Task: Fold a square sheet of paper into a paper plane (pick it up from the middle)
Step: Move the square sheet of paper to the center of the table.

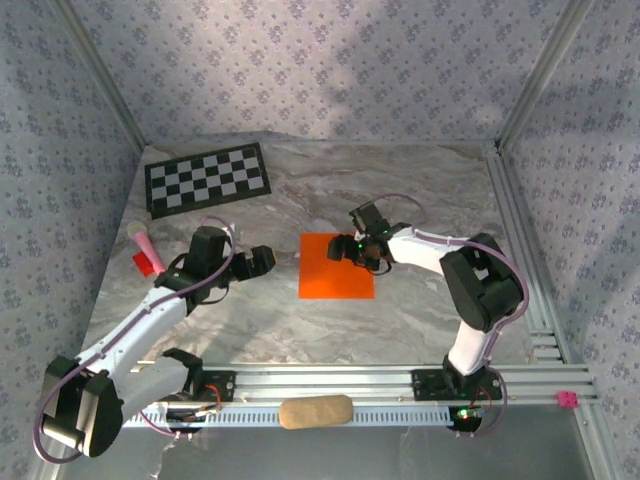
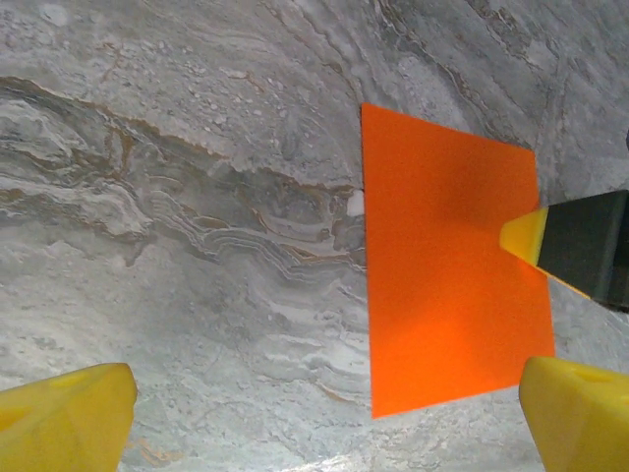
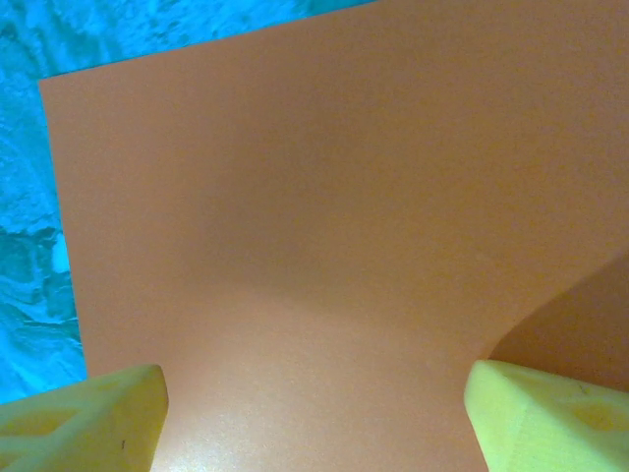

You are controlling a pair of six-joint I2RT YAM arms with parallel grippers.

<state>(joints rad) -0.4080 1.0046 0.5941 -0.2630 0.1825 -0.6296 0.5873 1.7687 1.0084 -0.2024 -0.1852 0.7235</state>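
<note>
- Square sheet of paper (image 1: 335, 267) lies on the largest item, the marble tabletop (image 1: 420, 320), at the centre of the top view. It is flat and square, with no crease visible.
- Checkerboard sheet (image 1: 208, 178) lies at 10 o'clock from the paper, well apart.
- Right gripper (image 1: 352, 250) hangs over the paper's 2 o'clock corner. In the wrist view its fingers (image 3: 84, 423) stand wide with nothing between them. The paper seems to be in shadow beside one finger; contact cannot be confirmed.
- Left gripper (image 1: 262, 262) waits at 9 o'clock from the paper, apart from it, with its fingers (image 2: 64, 418) spread wide and empty.
- Small red and pink object (image 1: 146, 250) lies at 9 o'clock, beyond the left arm.
- Judgement: the step in hand is the first pick-up; no fold has been made. The next move calls for centring the right fingers over the paper's middle and pinching up a ridge. Thin paper lying flat may slide rather than lift.
</note>
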